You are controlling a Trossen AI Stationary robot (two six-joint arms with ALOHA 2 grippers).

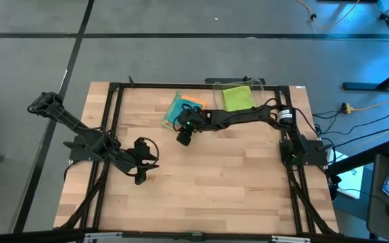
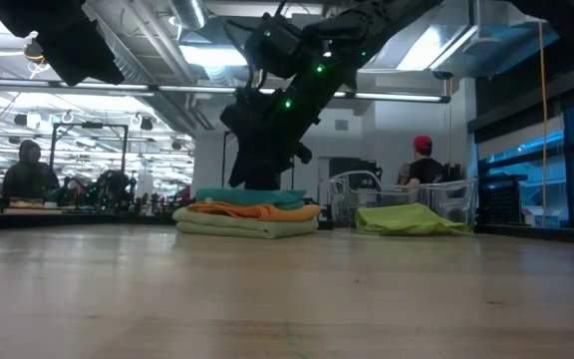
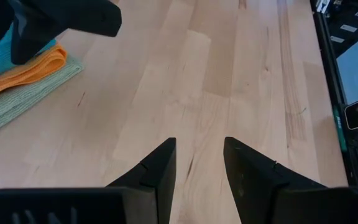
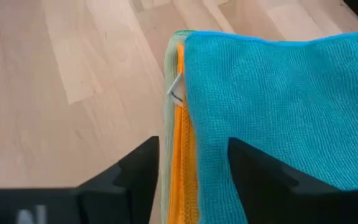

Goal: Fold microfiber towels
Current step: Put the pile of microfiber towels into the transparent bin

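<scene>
A folded stack lies on the table at the far middle [image 1: 181, 108]: a teal towel [image 4: 278, 106] on top, an orange one [image 4: 180, 162] under it, and a pale sage one [image 2: 247, 228] at the bottom. My right gripper [image 4: 194, 180] is open, slanting down over a corner of the stack, with the orange edge showing between its fingers. A lime green towel [image 1: 238, 98] lies crumpled farther right. My left gripper [image 3: 199, 168] waits open over bare wood at the table's left [image 1: 142, 179], holding nothing. My right gripper stands over the stack's corner with one finger [image 4: 266, 180] above the teal towel's edge and the other [image 4: 132, 171] beside the stack. I cannot tell whether either finger touches the cloth. The stack lies flat on the table.
A clear plastic bin [image 2: 446, 194] stands at the far right by the lime green towel. A dark frame [image 1: 113, 121] runs around the tabletop. Bare wood spreads across the near half of the table. People show in the room beyond the far edge.
</scene>
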